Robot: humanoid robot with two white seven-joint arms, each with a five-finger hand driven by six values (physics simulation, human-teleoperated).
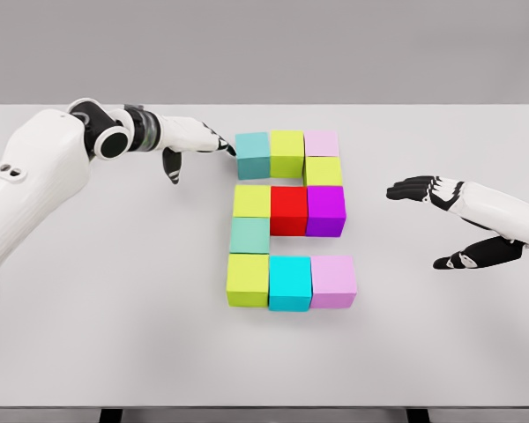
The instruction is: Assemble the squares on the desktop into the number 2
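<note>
Two robot hands flank a block figure on a pale desk.

The left robot hand (189, 145), glossy white with black fingertips, reaches in with fingers extended and relaxed, holding nothing, its tips just beside the teal block (253, 154) at the figure's top left. The right robot hand (445, 220) hovers well apart at the right, fingers spread wide and empty. Between them eleven smooth matte cubes sit edge to edge in the shape of a 2: a top row ending in a pink block (322, 143), a red block (289, 210) at the middle, a cyan block (290, 282) in the bottom row. The desk (115, 335) is flat, plain light grey.
</note>
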